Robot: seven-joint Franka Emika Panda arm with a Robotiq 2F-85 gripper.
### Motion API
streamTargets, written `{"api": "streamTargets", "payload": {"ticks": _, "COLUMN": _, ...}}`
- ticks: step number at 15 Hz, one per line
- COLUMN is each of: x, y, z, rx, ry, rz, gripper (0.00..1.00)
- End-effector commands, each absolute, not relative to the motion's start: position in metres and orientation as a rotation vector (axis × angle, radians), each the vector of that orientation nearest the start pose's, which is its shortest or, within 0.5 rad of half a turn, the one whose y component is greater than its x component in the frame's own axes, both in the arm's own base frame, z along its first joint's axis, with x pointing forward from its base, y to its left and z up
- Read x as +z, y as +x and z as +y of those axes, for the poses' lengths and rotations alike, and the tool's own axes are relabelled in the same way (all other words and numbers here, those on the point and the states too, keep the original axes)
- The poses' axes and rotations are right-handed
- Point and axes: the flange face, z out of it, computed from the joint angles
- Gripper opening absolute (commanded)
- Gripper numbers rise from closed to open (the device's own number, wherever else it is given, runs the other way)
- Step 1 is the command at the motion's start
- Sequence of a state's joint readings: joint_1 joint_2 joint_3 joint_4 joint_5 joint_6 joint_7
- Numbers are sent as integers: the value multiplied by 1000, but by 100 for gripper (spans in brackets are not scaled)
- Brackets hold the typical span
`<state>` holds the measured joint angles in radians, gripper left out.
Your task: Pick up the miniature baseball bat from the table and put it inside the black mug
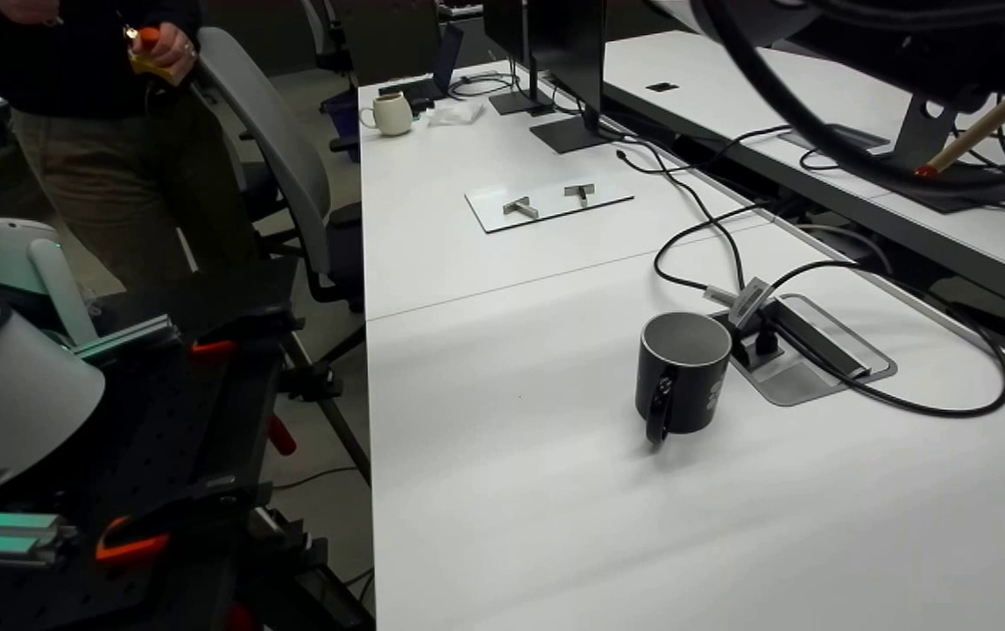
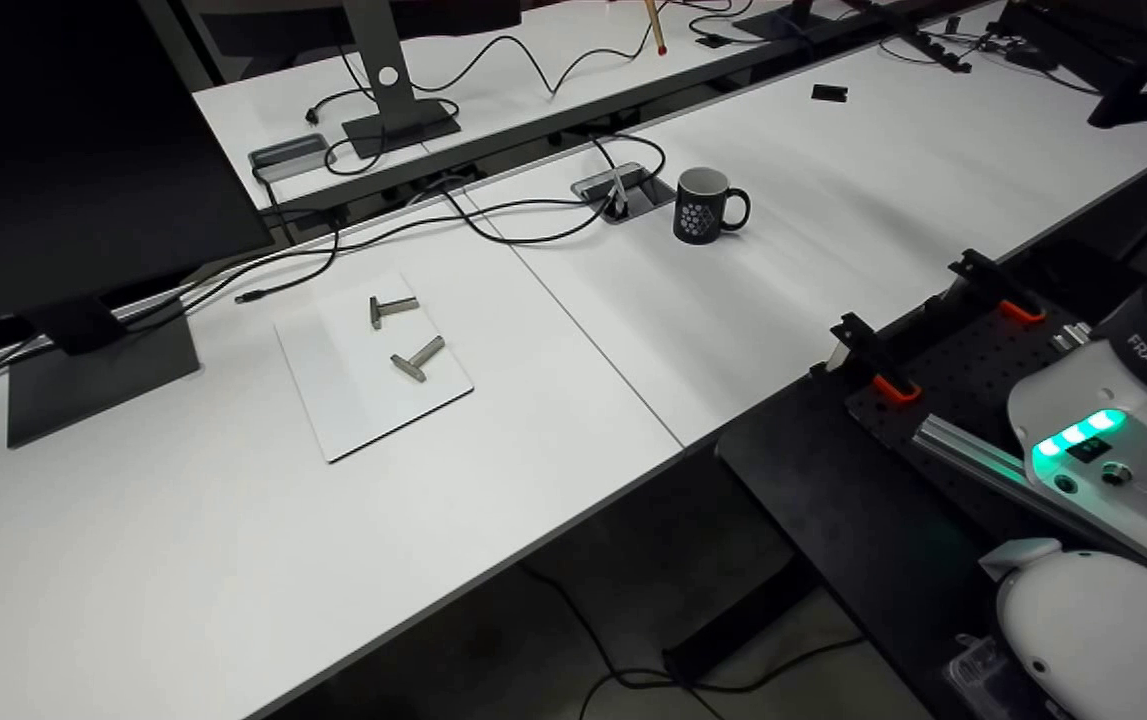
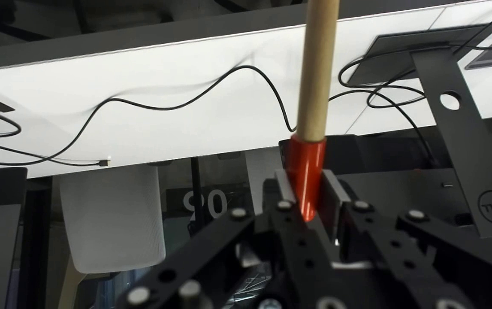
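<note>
Across from my base (image 2: 1073, 388), its lights (image 2: 1076, 435) green, the black mug (image 2: 697, 222) stands upright on the white tabletop (image 2: 713, 330), handle to the right, just beside a socket box (image 2: 645, 202). At the top edge I see part of the miniature baseball bat (image 2: 654, 25), red tip lowest. Nearer the dark monitor (image 2: 73, 170), two metal T-shapes (image 2: 424, 354) lie on a white board (image 2: 353, 405).

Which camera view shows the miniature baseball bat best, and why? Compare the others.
The wrist view: the miniature baseball bat is largest, its red end held in the gripper, though cut off above. Both exterior views show it small, near the picture's top.
</note>
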<state>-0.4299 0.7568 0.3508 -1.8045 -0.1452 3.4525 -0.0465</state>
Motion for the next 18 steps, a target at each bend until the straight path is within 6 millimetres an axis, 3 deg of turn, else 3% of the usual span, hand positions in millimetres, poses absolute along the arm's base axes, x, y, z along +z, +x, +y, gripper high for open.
{"api": "streamTargets", "payload": {"ticks": 1, "x": 261, "y": 689, "z": -75, "rx": -1382, "ry": -2698, "rz": 94, "gripper": 7}}
{"api": "streamTargets", "payload": {"ticks": 6, "x": 246, "y": 669, "z": -54, "rx": -1300, "ry": -2654, "rz": 39, "gripper": 7}}
{"api": "streamTargets", "payload": {"ticks": 7, "x": 246, "y": 679, "z": -58, "rx": -1315, "ry": -2679, "rz": 77, "gripper": 30}}
{"api": "streamTargets", "payload": {"ticks": 13, "x": 244, "y": 672, "z": -54, "rx": -1290, "ry": -2660, "rz": 67, "gripper": 30}}
{"api": "streamTargets", "payload": {"ticks": 14, "x": 244, "y": 672, "z": -54, "rx": -1290, "ry": -2660, "rz": 66, "gripper": 7}}
{"api": "streamTargets", "payload": {"ticks": 18, "x": 236, "y": 668, "z": -59, "rx": -1283, "ry": -2690, "rz": 73, "gripper": 7}}
